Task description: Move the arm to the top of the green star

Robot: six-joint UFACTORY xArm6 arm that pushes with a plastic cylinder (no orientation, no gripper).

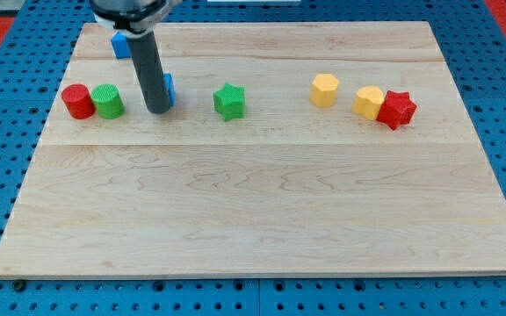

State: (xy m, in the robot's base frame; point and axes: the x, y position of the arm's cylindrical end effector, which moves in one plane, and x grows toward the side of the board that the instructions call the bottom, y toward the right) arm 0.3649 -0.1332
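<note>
The green star (229, 101) sits on the wooden board, left of centre in the upper part of the view. My tip (158, 110) is at the end of the dark rod, to the star's left with a gap between them. A blue block (169, 89) is mostly hidden behind the rod, touching its right side.
A red cylinder (77, 101) and a green cylinder (108, 101) touch each other at the view's left. Another blue block (120, 45) lies near the top left. Two yellow blocks (324, 90) (368, 102) and a red star (397, 109) sit at the right. The board's edge (262, 277) runs along the bottom.
</note>
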